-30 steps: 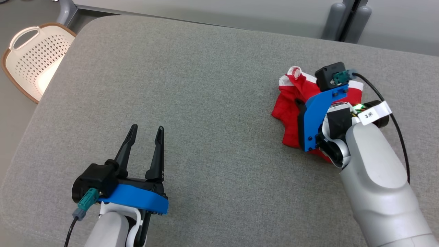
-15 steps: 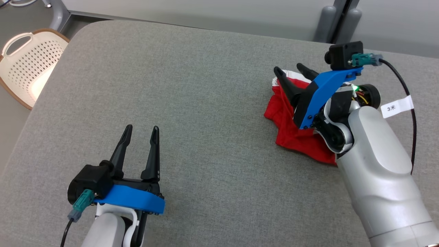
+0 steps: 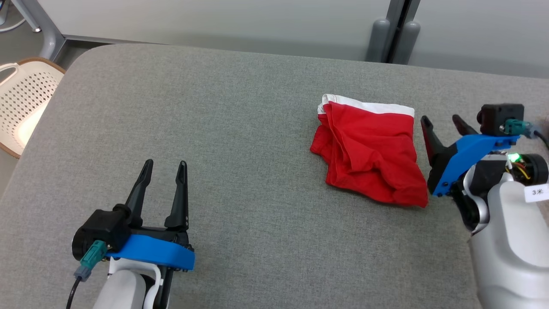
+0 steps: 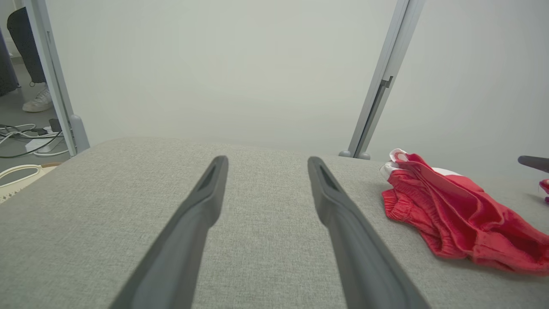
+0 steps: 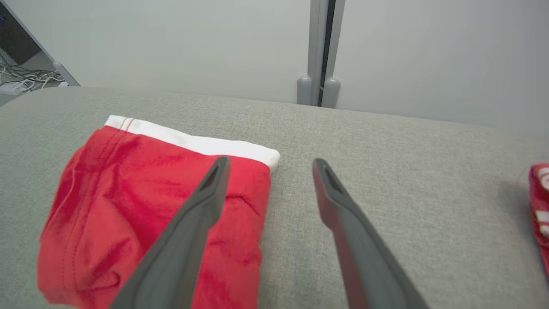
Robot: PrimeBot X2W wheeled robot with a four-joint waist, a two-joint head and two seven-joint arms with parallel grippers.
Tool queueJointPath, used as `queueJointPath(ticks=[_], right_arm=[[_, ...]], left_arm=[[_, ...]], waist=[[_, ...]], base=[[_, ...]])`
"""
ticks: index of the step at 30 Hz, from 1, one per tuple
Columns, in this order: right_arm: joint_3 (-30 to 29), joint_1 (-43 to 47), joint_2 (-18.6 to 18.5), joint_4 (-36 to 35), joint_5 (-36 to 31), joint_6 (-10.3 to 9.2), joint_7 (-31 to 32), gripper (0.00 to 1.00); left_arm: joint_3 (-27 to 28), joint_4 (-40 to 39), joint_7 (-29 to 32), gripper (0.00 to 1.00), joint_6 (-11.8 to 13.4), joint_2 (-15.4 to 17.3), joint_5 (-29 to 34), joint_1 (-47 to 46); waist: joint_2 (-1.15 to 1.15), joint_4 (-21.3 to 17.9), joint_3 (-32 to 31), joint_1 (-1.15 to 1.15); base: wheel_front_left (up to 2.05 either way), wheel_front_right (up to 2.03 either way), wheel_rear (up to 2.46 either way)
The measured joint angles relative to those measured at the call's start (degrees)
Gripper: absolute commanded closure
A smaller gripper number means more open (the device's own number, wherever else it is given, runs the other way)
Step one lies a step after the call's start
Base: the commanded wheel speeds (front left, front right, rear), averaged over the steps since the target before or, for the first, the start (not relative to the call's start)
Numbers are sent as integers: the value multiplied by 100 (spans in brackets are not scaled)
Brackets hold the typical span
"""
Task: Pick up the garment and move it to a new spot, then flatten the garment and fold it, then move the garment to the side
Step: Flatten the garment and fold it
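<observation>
Grey woven cloth covers the broad, round-cornered surface (image 3: 240, 128), which runs from the robot's near side to the pale partition panels (image 3: 214, 21) and their grey upright post (image 3: 388, 32) at the far edge. On the right half of this surface lies the red fabric garment with a white waistband (image 3: 369, 154). It is folded into a rough, wrinkled rectangle, with the waistband along its far edge and loose layered hems bunched on its left side. The right end effector (image 3: 441, 119), with two long dark fingers on a blue bracket, sits just beside the garment's right edge. Its jaws are spread apart with nothing between them. In the right wrist view one finger crosses in front of the garment's right part, and whether it touches the cloth cannot be told. The left end effector (image 3: 166, 163) hovers over bare cloth at the near left, well apart from the garment. Its jaws are likewise spread and empty, with the fingers pointing toward the far edge. A cream perforated plastic basket with a brown rim (image 3: 21, 107) stands on the floor beyond the surface's left side. In the right wrist view a small red and white cloth item (image 5: 540, 197) lies at the right border. The left wrist view shows a white shoe (image 4: 38, 101) and some cables (image 4: 21, 139) on the floor.
</observation>
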Motion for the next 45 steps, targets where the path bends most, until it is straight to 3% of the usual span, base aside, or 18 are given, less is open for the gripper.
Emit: queueJointPath(ticks=[7, 8, 9, 10, 14, 18, 24, 29, 30, 31, 32, 39, 45], right_arm=[[238, 220, 189, 478, -346, 0, -304, 0], [326, 218, 209, 576, -426, 0, -326, 53], [421, 213, 234, 680, -483, 0, -370, 94], [538, 194, 250, 791, -563, 0, -398, 100], [1044, 61, 293, 1238, -661, 0, -494, 100], [2140, 35, 302, 1345, 213, 0, -491, 100], [3648, 112, 311, 730, 1468, 0, -288, 100], [4128, 190, 314, 149, 2259, 0, -242, 100], [4096, 222, 315, 51, 2380, 0, -297, 96], [4046, 266, 314, -66, 2461, 0, -401, 61], [3984, 309, 312, -175, 2482, 0, -525, 0], [2920, 923, 318, -873, 2207, 0, -1227, 0], [1680, 1725, 310, -1631, 1595, 0, -1300, 0]], left_arm=[[-136, 9, 0, 0, 0, 3, -30, -4], [-151, 12, 0, 0, 0, 9, -43, -5], [-163, 12, 0, 0, 0, 19, -49, -5], [-178, 18, 1, 0, 0, 30, -53, -5], [-215, 44, 0, 0, 0, 43, -62, -5], [-230, 62, 0, 0, 0, 51, -74, -3], [-104, 52, 0, 0, 1, 90, -86, 38], [-11, 37, 0, 0, 16, 83, -69, 83], [0, 35, 0, 0, 29, 80, -68, 93], [18, 33, 0, 0, 30, 78, -67, 104], [42, 34, 0, 0, 32, 76, -66, 117], [245, 25, 0, 0, 140, 120, -89, 355], [376, 20, 0, 0, 211, 250, -148, 588]], waist=[[0, 77, 1, 0], [0, 94, 0, 0], [0, 110, -1, 0], [0, 128, -4, 0], [0, 215, -21, 0], [0, 300, -63, 0], [0, 237, -101, 0], [0, 78, -142, 0], [0, 40, -158, 0], [0, 2, -175, 0], [0, -38, -195, 0], [0, -402, -398, 0], [0, -767, -577, 0]], base=[[0, 0, 0], [0, 0, 0], [0, 0, 0], [0, 0, 0], [0, 0, 0], [0, 0, 0], [0, 0, 0], [0, 0, 0], [0, 0, 0], [0, 0, 0], [0, 0, 0], [0, 0, 0], [0, 0, 0]])
